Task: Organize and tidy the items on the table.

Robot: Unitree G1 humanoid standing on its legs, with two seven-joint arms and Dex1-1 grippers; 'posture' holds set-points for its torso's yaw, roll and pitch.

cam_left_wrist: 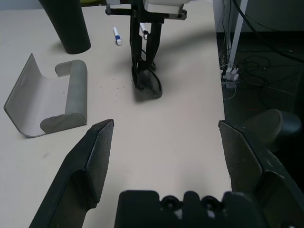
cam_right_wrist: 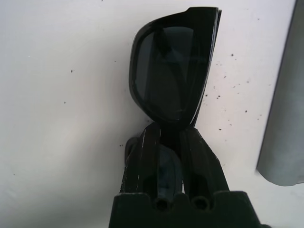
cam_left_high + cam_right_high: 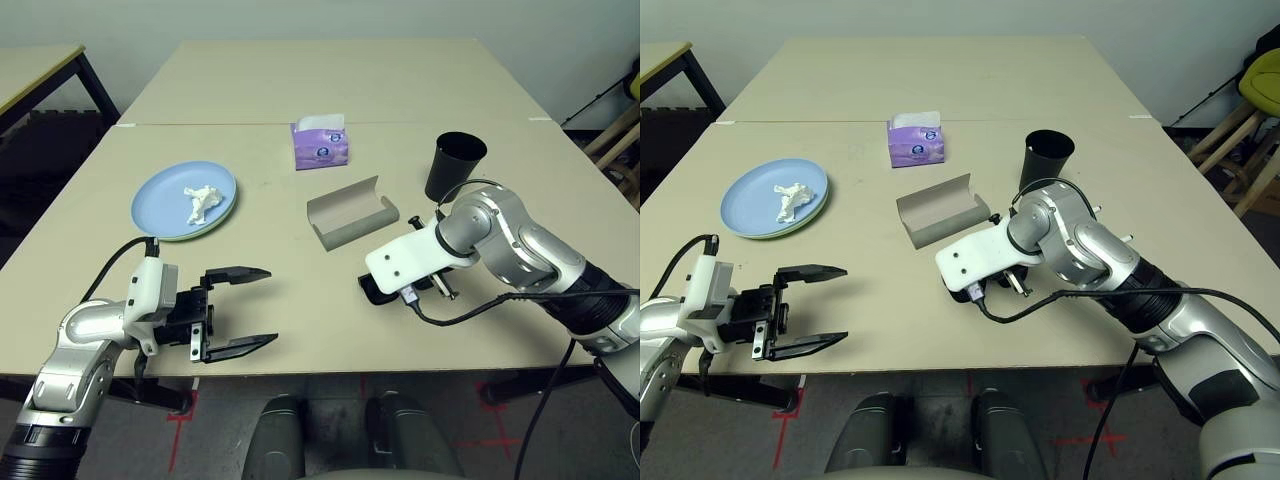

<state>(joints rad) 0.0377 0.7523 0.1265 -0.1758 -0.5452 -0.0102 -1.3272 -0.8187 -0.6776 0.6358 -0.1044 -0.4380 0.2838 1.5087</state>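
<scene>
Right gripper (image 2: 164, 142): fingers pinched onto the black sunglasses (image 2: 171, 71), which lie folded on the table (image 3: 270, 290) near its front edge.
Grip advice: confirm both fingers bear on the frame, then lift straight up.
Destination: grey glasses case (image 3: 350, 212), lying open just beyond; lower the sunglasses into its trough.
Left gripper (image 3: 238, 310): spread wide, empty, hovering at the front edge.
Nearby: black cup (image 3: 455, 165), marker pen (image 1: 117, 36); keep clear.
</scene>
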